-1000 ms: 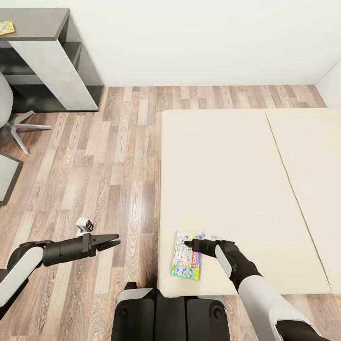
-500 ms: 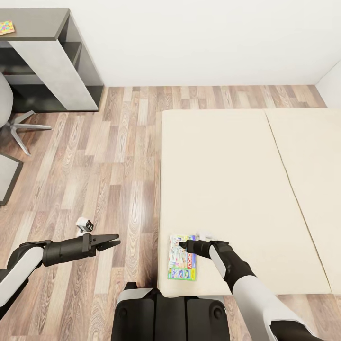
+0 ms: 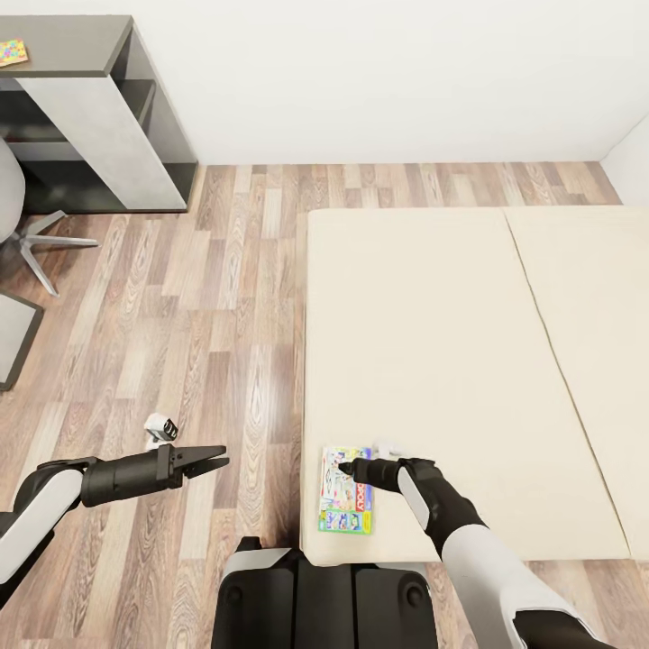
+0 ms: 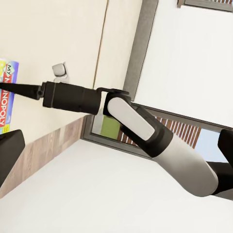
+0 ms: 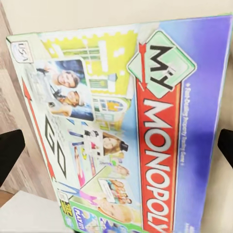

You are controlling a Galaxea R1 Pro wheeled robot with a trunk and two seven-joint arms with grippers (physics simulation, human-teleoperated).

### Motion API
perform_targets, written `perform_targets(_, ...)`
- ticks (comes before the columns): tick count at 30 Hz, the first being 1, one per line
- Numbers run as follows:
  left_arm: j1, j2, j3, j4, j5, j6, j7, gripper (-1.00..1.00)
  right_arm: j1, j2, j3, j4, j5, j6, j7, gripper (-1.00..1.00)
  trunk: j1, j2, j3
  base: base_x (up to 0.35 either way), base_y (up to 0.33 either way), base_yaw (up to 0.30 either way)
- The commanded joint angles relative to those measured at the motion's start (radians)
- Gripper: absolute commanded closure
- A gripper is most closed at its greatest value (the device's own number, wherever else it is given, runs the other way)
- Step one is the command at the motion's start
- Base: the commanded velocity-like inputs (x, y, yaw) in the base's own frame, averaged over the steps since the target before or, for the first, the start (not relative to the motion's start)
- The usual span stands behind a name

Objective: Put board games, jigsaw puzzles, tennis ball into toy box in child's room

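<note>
A robot looks down on a wood floor (image 3: 207,297) and a beige bed (image 3: 451,361) that fills the right half of the frame. Low on the bed, close to its left edge, a Monopoly box (image 3: 346,503) lies flat. The right gripper (image 3: 348,467) reaches in from the lower right and hovers at the box's upper part, fingertips pointing left. In the right wrist view the box (image 5: 131,136) lies face up directly ahead, spanning the gap between two dark fingertips (image 5: 10,154) at the frame's opposite edges; the jaws stand wide apart, not clamped on it.

The left gripper (image 3: 216,460) hangs over the floor at lower left, well apart from the bed, its jaws wide open and empty. Just above it a small white object (image 3: 160,427) sits on the floor.

At upper left stands a table (image 3: 81,54) with a dark top and a pale grey panel; a small multicoloured puzzle (image 3: 13,51) lies on it at the frame's edge. Part of a chair (image 3: 27,236) shows below the table.
</note>
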Motion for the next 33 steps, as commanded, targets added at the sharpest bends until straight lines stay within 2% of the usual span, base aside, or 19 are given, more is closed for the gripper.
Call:
perform_targets(1, -0.001, 0.001, -0.001, 0.000, 0.001, 0.003, -0.003, -1.00, 0.000, 0.001, -0.004, -0.001, -0.007, 0.014, -0.002, -1.00, 0.001, -0.002, -0.001, 0.000, 0.000, 0.000)
perform_targets(7, -0.001, 0.001, -0.001, 0.000, 0.001, 0.004, -0.003, -1.00, 0.000, 0.001, -0.004, 0.000, -0.011, 0.075, -0.010, -1.00, 0.001, -0.002, -0.001, 0.000, 0.000, 0.000)
perform_targets(13, -0.001, 0.002, -0.001, 0.000, 0.001, 0.004, -0.004, -1.00, 0.000, 0.006, -0.004, -0.001, -0.013, 0.097, -0.012, -1.00, 0.001, -0.002, -0.001, 0.000, 0.000, 0.000)
perform_targets(18, -0.001, 0.001, -0.002, 0.000, 0.001, 0.003, -0.004, -1.00, 0.000, 0.025, -0.004, -0.002, -0.006, 0.096, -0.013, -1.00, 0.001, -0.002, -0.001, 0.000, 0.000, 0.000)
perform_targets(30, -0.001, 0.000, -0.003, 0.000, 0.001, 0.003, -0.003, -1.00, 0.000, 0.015, -0.002, -0.010, -0.001, 0.078, -0.011, -1.00, 0.001, -0.002, -0.001, 0.000, 0.000, 0.000)
perform_targets(33, -0.001, 0.000, -0.003, 0.000, 0.001, 0.003, -0.002, -1.00, 0.000, 0.015, -0.001, -0.011, -0.002, 0.054, -0.006, -1.00, 0.001, -0.002, -0.001, 0.000, 0.000, 0.000)
